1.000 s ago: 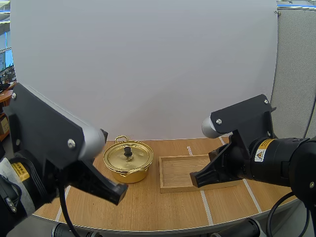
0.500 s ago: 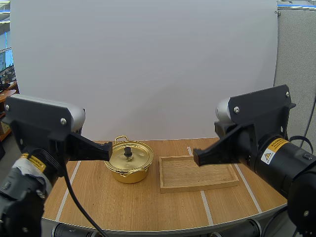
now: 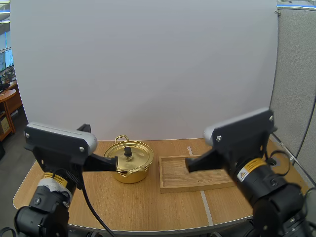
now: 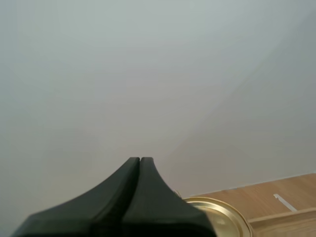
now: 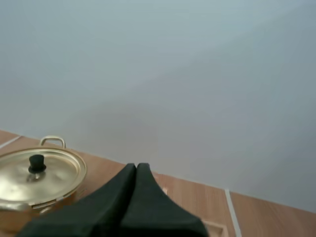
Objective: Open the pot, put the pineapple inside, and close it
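Gold metal pot (image 3: 129, 174), lid (image 3: 139, 157) on. Our left gripper (image 4: 139, 159), right gripper (image 5: 136, 165): fingers pressed together. We'd spread 1, centre over black knob (image 3: 128, 150).

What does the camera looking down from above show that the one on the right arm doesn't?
From above: the left gripper near the golden metal pot, and most of the shallow rectangular wooden tray. From the right wrist: a close look at the right gripper, its black fingers pressed together. Shared: the pot, its round golden lid on, standing on the light wooden table.
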Tool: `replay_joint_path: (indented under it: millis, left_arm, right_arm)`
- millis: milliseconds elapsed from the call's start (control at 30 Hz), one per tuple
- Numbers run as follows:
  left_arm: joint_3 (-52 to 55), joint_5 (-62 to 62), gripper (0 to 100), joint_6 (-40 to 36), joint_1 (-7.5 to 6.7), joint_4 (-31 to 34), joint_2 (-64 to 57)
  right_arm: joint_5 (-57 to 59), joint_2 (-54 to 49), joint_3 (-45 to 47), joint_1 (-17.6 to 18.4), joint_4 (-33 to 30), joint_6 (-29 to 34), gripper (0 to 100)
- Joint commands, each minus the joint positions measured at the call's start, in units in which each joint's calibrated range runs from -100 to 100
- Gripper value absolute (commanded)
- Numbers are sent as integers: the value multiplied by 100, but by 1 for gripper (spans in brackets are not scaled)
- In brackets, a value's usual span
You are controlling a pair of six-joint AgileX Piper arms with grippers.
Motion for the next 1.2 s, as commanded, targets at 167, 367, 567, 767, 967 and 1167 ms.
replay_joint_path:
  millis: [167, 367, 567, 767, 967, 1167]
  left_arm:
    - [455, -190, 0, -51, 197, 35, -27]
    - [492, -190, 0, -206, 225, 35, -27]
    - [962, -190, 0, -247, 225, 35, -27]
    - [972, 25, 0, -456, 225, 35, -27]
    - [972, 126, 0, -521, 225, 35, -27]
    - [972, 868, 0, -557, 225, 35, -27]
  right_arm:
    - [-259, -46, 744, -403, 5, 25, 0]
    - [-79, -46, 744, -534, 374, 25, 0]
    - [455, -46, 748, -553, 492, 25, 0]
    - [446, -46, 1068, -560, 502, 25, 0]
    - [220, -46, 1517, -575, 502, 25, 0]
    - [588, -46, 1517, -584, 539, 25, 0]
